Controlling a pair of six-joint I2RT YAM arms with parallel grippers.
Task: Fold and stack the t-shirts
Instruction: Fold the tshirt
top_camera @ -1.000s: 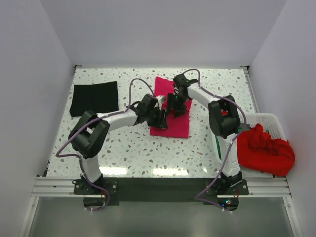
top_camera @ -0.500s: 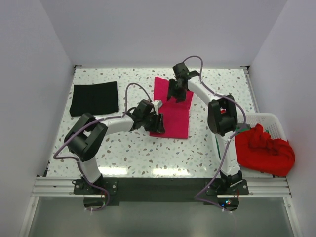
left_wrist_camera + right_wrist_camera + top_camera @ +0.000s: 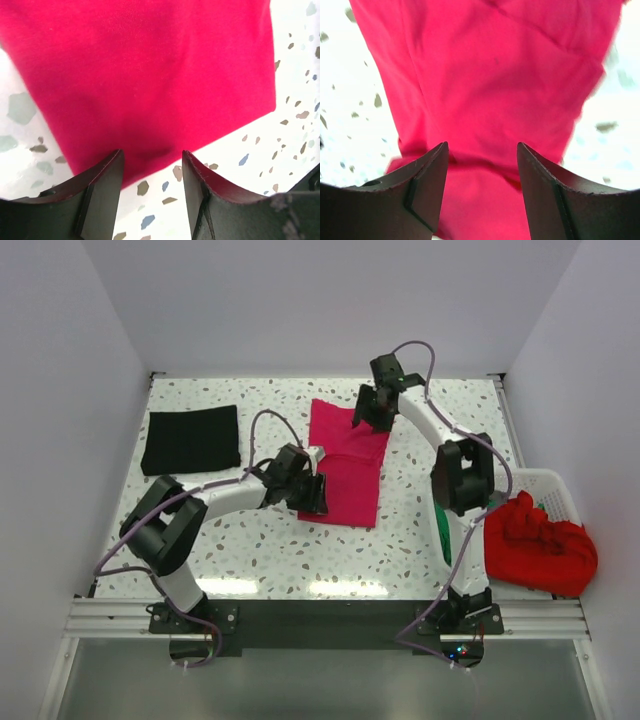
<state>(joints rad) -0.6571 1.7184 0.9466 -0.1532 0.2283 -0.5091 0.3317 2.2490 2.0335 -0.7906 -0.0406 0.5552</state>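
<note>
Pink is what catches the eye first: the magenta-pink t-shirt (image 3: 350, 475) lies folded into a long rectangle in the middle of the speckled table (image 3: 260, 550), its long side running from the near edge toward the back wall and slanting a little to the right. The left gripper (image 3: 318, 495) is down at the shirt's near left corner, and its wrist camera shows the two dark fingers (image 3: 105, 185) standing apart, the hem of the cloth and a strip of bare tabletop lying between them, nothing pinched. The right gripper (image 3: 368, 418) is at the opposite end, over the far right part of the same shirt; from its own camera the fingers (image 3: 545, 190) are likewise spread, with pink folds and a creased ridge below them (that view is a bit blurred, so I cannot say whether the tips touch the cloth). Both arms reach in from the near edge, the right one stretched well out toward the back. Off at the far left of the table the black t-shirt (image 3: 192, 438) lies flat as a neat folded square, well apart from the pink one. At the right edge a white basket (image 3: 545, 478) holds the red t-shirt (image 3: 535, 540), bunched in a loose heap that spills over its near rim.
</note>
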